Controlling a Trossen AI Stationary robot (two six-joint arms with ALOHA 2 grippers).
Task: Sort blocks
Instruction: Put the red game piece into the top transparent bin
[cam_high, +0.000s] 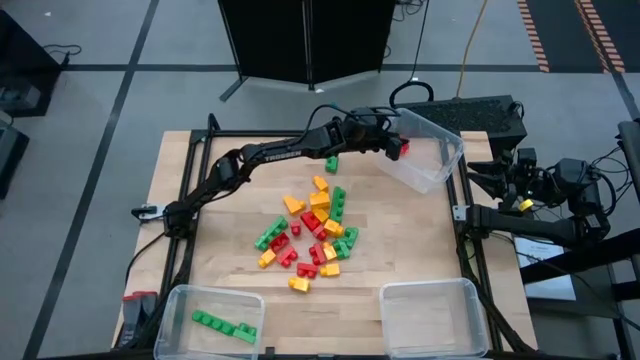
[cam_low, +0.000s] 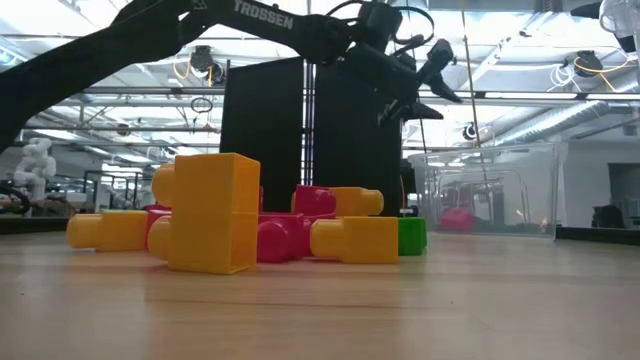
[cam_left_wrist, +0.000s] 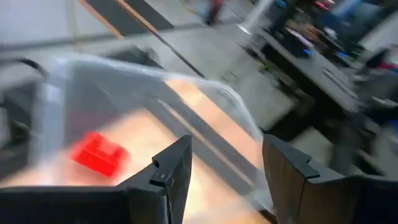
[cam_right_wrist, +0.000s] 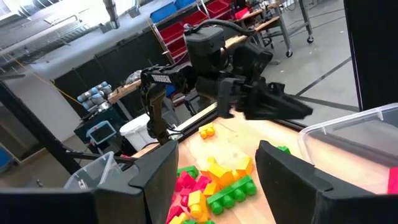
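Note:
Red, green and yellow-orange blocks (cam_high: 315, 230) lie in a loose pile at the table's middle, and they fill the foreground of the low view as blocks (cam_low: 260, 225). A single green block (cam_high: 331, 163) lies farther back. My left gripper (cam_high: 395, 140) is open over the near wall of the tilted clear bin (cam_high: 440, 165) at the far right. One red block (cam_left_wrist: 98, 154) lies inside that bin, ahead of the empty left gripper (cam_left_wrist: 227, 149). My right gripper (cam_right_wrist: 217, 155) is open and waits off the table's right edge (cam_high: 490, 178).
A clear bin (cam_high: 175, 305) at the near left holds a few green blocks (cam_high: 225, 325). Another clear bin (cam_high: 400, 300) sits at the near right. Black equipment (cam_high: 480, 115) stands past the far right corner. Bare wood lies between the pile and the near bins.

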